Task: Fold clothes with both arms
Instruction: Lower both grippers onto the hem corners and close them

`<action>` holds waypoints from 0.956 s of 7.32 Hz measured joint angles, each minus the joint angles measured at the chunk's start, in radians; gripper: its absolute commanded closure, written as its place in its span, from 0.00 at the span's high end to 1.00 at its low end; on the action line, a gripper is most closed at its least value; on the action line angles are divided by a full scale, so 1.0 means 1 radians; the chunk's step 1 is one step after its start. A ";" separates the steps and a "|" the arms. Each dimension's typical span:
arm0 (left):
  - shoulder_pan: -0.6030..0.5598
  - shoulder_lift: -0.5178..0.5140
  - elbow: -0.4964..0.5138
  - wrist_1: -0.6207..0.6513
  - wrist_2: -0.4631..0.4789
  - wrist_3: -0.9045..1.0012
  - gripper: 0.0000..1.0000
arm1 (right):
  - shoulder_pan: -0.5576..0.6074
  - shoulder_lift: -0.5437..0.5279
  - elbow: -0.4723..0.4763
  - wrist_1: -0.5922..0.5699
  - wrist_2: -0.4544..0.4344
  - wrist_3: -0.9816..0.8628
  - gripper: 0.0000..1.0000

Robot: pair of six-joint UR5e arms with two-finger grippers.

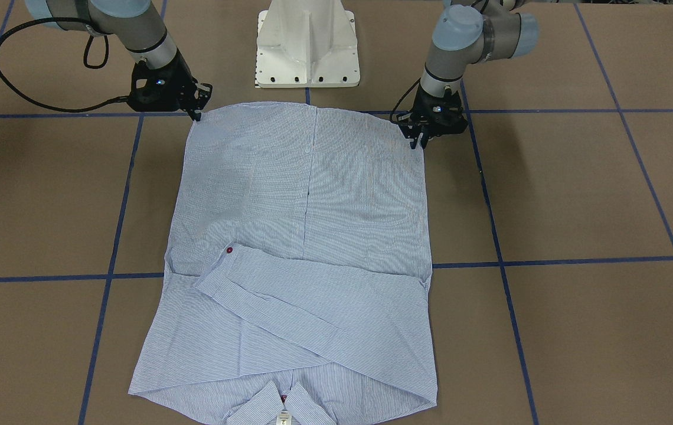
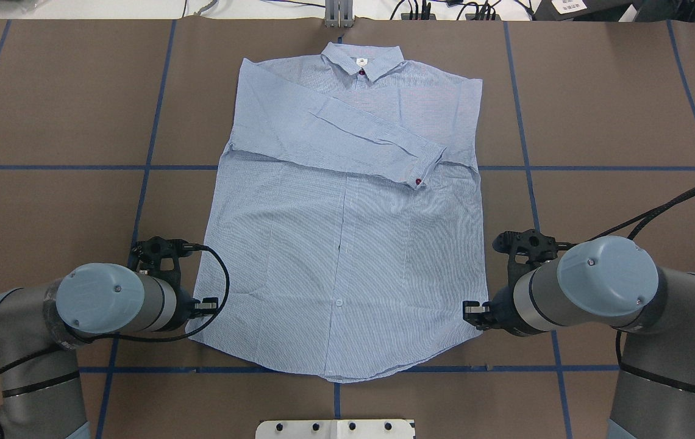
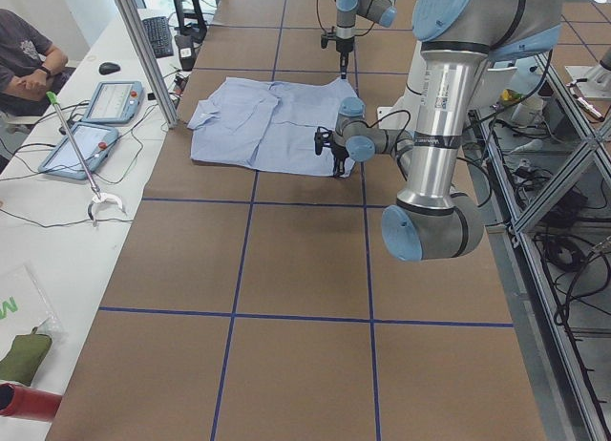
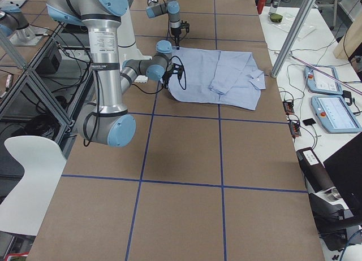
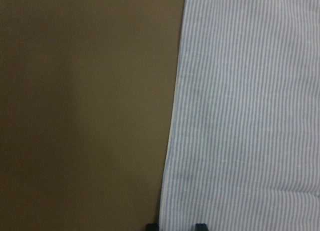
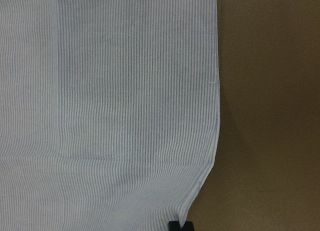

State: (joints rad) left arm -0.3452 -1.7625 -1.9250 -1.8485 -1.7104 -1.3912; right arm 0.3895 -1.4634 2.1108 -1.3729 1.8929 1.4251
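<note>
Squarely, shirt (image 1: 336,200) — between both end effectors (image 1: 418,143) (image 1: 197,114)

The table (image 2: 49,91) is covered in brown board and divided into large squares by blue tape lines (image 2: 79,166). In the exterior left view a white bench (image 3: 57,250) is set along the operators' side. Two tablets with light-blue casings (image 3: 110,101), a keyboard (image 3: 158,35) and a mouse (image 3: 109,68) are laid on it among cables. An aluminium post (image 3: 143,50) is fixed between table and bench. A person (image 3: 24,50) is seated at the bench's end. The whole is lit evenly from above, and only soft shadows are cast.
</note>
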 measured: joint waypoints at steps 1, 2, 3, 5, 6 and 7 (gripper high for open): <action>0.000 0.000 -0.001 0.000 0.000 0.000 0.13 | 0.000 0.000 0.000 0.000 0.000 0.000 0.00; 0.000 0.000 -0.003 0.000 -0.001 0.000 0.12 | 0.001 0.000 0.000 0.000 0.000 0.000 0.00; -0.001 0.000 -0.007 0.000 -0.002 0.000 0.02 | 0.001 0.000 0.000 0.000 0.000 0.000 0.00; -0.004 0.000 -0.014 0.001 -0.003 0.001 0.00 | 0.002 0.000 0.000 0.000 0.000 0.000 0.00; -0.006 0.000 -0.016 0.002 -0.004 0.001 0.00 | 0.003 0.000 0.000 0.000 0.001 -0.001 0.00; -0.009 0.000 -0.020 0.003 -0.005 0.002 0.00 | 0.005 0.000 0.004 0.001 0.004 -0.002 0.00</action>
State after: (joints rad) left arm -0.3541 -1.7623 -1.9447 -1.8452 -1.7154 -1.3894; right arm 0.3946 -1.4637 2.1143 -1.3719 1.8970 1.4234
